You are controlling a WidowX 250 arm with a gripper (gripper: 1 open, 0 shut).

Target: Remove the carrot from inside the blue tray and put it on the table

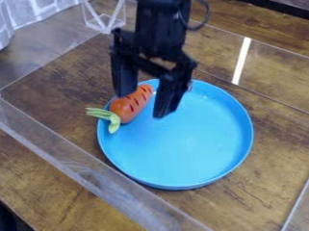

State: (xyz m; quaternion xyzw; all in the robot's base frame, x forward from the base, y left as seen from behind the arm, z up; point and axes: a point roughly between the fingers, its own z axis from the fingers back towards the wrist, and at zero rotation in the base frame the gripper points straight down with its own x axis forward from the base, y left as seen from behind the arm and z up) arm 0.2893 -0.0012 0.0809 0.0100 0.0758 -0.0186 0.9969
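Note:
The orange carrot (pixel 127 106) lies at the left rim inside the blue tray (pixel 204 139), its green leafy top hanging over the edge toward the left. My black gripper (pixel 141 101) points straight down and stands open just over the carrot. One finger (pixel 119 80) is behind the carrot and the other (pixel 167 96) is in front of it, over the tray floor. Nothing is gripped. The tray rests on the dark wood table (pixel 65 78).
A clear plastic wall (pixel 63 155) runs diagonally along the near left side of the table, close to the tray's left rim. Bare wood lies behind and to the right of the tray, with a bright light reflection (pixel 241 61) on it.

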